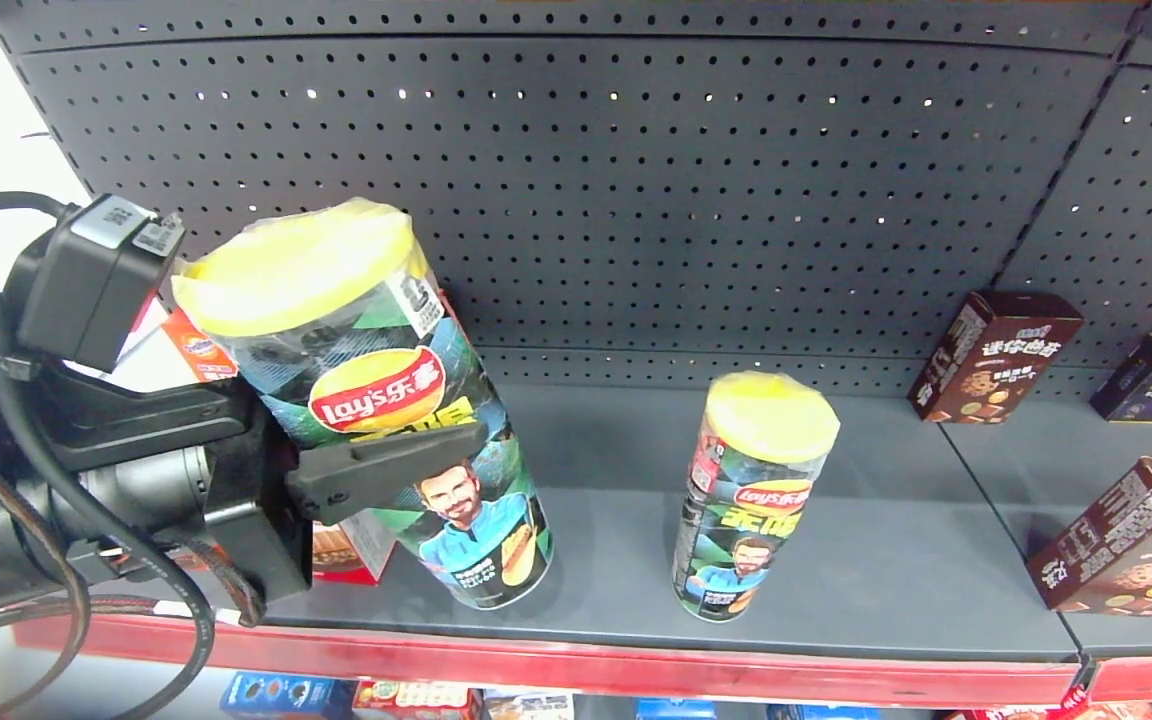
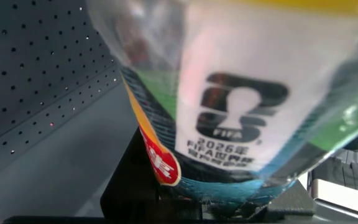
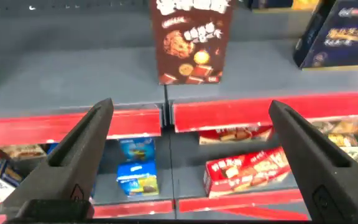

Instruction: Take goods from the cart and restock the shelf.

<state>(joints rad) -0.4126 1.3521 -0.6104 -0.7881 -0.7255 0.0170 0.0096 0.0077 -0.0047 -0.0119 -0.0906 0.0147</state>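
At left of the head view, the left claw (image 1: 381,450) pinches a tilted chip can (image 1: 336,300), its base low over the shelf (image 1: 886,560) and not yet released. Mid-frame, a second can (image 1: 751,500) already stands upright. The right claw (image 3: 191,109) is spread, empty.

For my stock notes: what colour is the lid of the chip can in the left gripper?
The lid is yellow; the head view shows it best.

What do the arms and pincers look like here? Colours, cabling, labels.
Left pincer: matte black, flat and tapered. A black camera box on the wrist bears white stickers; black cables loop along the arm, one brown-braided. Right pincer: dark, wedge-shaped, narrowing toward the tips.
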